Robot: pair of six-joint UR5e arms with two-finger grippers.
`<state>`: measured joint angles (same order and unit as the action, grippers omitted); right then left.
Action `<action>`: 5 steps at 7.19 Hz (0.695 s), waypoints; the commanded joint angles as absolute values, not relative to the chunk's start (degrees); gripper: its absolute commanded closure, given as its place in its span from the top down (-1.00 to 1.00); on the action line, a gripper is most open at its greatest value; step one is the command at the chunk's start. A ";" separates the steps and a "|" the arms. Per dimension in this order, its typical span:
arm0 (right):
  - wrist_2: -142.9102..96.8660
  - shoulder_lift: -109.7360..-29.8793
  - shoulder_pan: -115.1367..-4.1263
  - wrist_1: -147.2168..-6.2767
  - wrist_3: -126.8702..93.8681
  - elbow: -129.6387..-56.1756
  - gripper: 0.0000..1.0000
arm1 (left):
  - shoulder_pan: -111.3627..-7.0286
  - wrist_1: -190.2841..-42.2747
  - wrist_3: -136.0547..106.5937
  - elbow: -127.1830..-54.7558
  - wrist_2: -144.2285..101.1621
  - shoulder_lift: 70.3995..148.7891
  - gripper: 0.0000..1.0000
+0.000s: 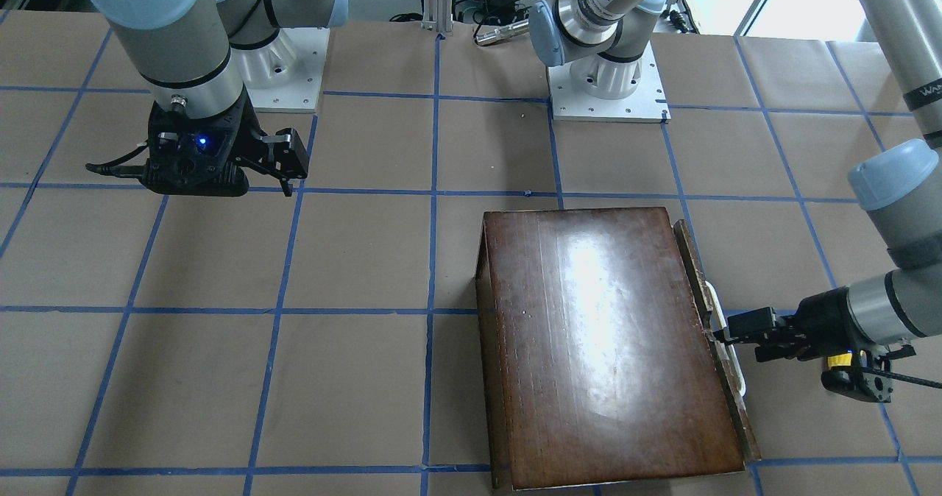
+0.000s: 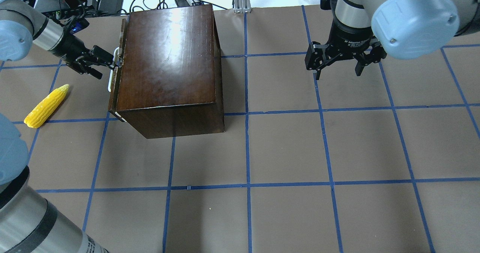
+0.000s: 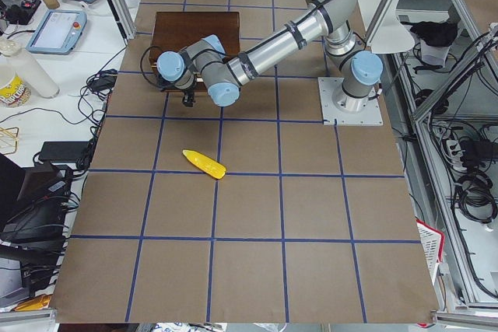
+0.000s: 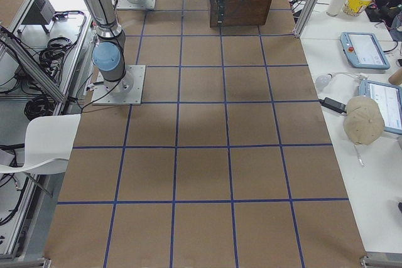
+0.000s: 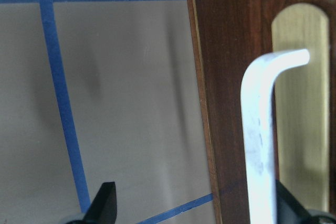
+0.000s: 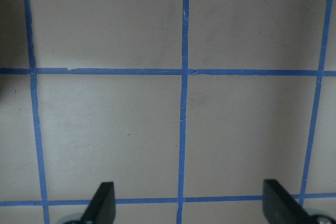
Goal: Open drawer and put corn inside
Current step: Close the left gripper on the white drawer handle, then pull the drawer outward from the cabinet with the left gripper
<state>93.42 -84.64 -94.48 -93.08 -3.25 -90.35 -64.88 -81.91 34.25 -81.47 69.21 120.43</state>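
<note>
The corn lies near the left edge of the surface, outside the drawer (shut, as far as I judge). Beyond it the left pincer stands released around the white handle; it should clench fully on the bar, then pull straight toward the left edge, so the cabinet at the far edge does not slide. The right pincer hangs released, holding nothing.

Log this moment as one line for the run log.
left gripper: open around handle | drawer: not pulled out | corn: on table beside cabinet | right gripper: open above table
</note>
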 commanded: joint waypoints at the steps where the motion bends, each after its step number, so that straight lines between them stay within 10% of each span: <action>1: 93.43 -84.64 -94.48 -93.08 -3.25 -90.35 1.00 | -63.82 -82.26 36.29 -81.12 70.22 120.59 1.00; 5: 93.43 -84.64 -94.48 -93.08 -3.25 -90.35 1.00 | -63.02 -82.18 38.49 -80.60 72.67 120.59 1.00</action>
